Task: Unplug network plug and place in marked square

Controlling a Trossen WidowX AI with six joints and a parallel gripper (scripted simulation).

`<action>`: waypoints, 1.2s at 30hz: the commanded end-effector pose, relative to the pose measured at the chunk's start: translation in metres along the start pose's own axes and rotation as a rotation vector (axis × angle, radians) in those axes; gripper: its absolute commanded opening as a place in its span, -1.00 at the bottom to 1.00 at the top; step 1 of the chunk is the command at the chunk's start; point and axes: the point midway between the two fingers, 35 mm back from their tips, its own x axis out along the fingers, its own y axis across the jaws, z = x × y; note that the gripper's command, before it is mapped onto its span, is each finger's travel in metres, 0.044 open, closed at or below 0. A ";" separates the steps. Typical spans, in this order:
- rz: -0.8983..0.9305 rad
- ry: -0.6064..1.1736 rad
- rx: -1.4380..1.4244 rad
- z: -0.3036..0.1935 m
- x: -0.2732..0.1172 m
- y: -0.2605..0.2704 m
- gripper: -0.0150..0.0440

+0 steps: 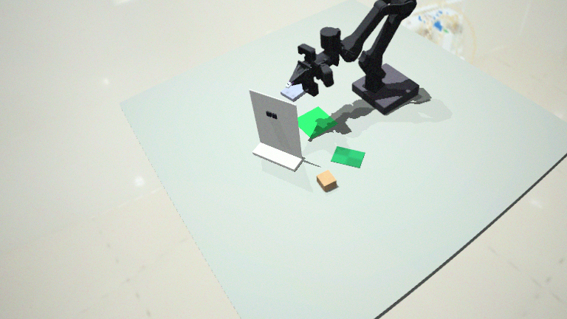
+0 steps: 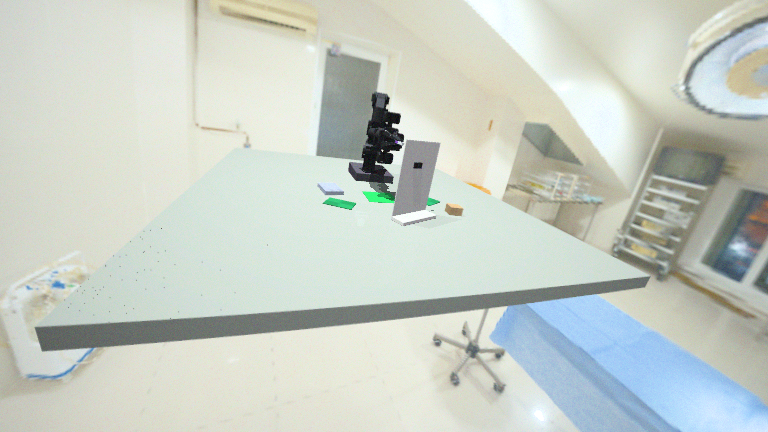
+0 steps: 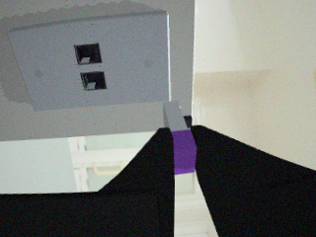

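Purple plug body with grey front end, the network plug (image 1: 288,85) (image 2: 398,143) (image 3: 184,152), out of the socket openings and up in the air on the robot side of the panel. Gripper (image 1: 290,83) (image 2: 400,141) (image 3: 180,137) clenched on it, one black finger each side. Wrist view: plug tip overlaps the lower right corner of the pale faceplate (image 3: 133,49); upper socket (image 3: 88,53) and lower socket (image 3: 94,80) lie up and left of the tip. Thin tab's position too small to tell.

Grey upright panel (image 1: 277,131) (image 2: 417,186) (image 3: 89,124) stands on a white foot (image 1: 277,156) (image 2: 414,218). Bright green square (image 1: 308,122) (image 2: 374,197) flat on the table (image 1: 250,235) (image 2: 339,268), plug not on it, arm shadow across part. Dark green patch (image 1: 348,156) (image 2: 433,201) near the orange-tan block (image 1: 326,180) (image 2: 453,210). Another dark green patch (image 2: 339,203) near the lavender block (image 1: 292,92) (image 2: 330,188). Black arm (image 1: 379,41) (image 2: 372,133) rises from a dark base (image 1: 411,86) (image 2: 355,171).
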 end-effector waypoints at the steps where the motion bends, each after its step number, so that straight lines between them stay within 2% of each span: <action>1: 0.042 0.014 0.024 -0.001 0.001 0.006 -0.49; 19: 0.366 0.097 0.114 0.001 -0.002 0.058 -0.49; 36: 0.692 0.163 0.128 0.008 -0.030 0.099 -0.49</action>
